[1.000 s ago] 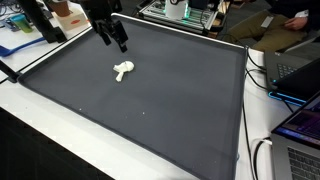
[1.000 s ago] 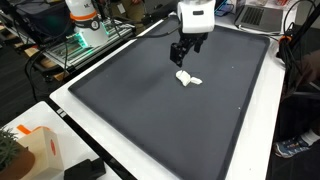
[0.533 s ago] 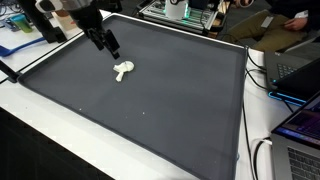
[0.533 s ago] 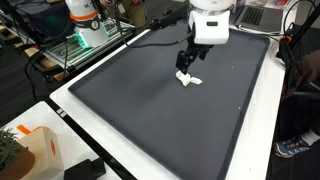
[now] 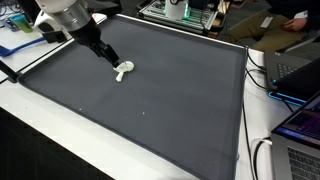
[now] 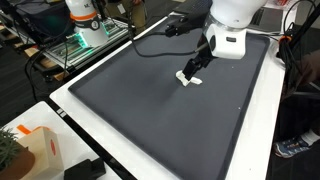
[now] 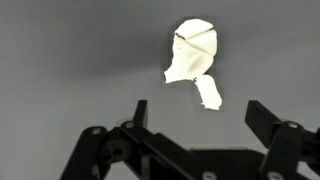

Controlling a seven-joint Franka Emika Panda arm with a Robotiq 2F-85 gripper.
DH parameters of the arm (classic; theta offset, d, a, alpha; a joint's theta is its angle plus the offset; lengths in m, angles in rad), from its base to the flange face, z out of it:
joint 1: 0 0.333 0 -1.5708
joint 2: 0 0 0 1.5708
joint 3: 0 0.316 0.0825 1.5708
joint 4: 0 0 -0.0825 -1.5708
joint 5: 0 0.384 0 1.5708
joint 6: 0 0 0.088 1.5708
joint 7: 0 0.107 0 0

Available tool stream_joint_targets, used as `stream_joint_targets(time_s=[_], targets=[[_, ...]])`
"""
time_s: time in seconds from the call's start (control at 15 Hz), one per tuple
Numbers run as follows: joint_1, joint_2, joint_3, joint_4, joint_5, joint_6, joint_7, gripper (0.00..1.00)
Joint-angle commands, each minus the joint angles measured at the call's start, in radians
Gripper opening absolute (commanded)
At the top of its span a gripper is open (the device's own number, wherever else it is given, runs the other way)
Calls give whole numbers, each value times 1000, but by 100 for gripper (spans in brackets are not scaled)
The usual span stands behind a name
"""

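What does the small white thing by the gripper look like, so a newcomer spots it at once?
Find the big dark mat on the white table. Just beside the open gripper lies a small crumpled white lump with a short tail. It is the only pale thing on the mat.

— What carries everything here?
— A white table [image 5: 70, 125], its top almost wholly covered by a dark grey mat [image 5: 180, 100].
— And lying on that?
— One small white lump [image 5: 123, 70], possibly crumpled paper or cloth; it is too blurred to tell.

Wad [image 7: 193, 60] on mat [image 5: 180, 90], near pincer [image 7: 198, 108]
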Motion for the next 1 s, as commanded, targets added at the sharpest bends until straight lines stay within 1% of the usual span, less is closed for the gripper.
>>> stream_joint_targets(time_s=[0.0, 0.2, 0.53, 0.67, 0.73, 0.8, 0.93], targets=[[1, -19, -13, 13, 10, -11, -2, 100], [0, -29, -17, 26, 11, -29, 4, 100], [1, -105, -97, 130, 96, -238, -60, 100], [2, -143, -131, 168, 139, -299, -68, 100], [3, -164, -148, 187, 153, -316, -66, 100], [-14, -184, -146, 224, 152, -318, -53, 100], [-2, -233, -180, 250, 160, -309, -53, 100]])
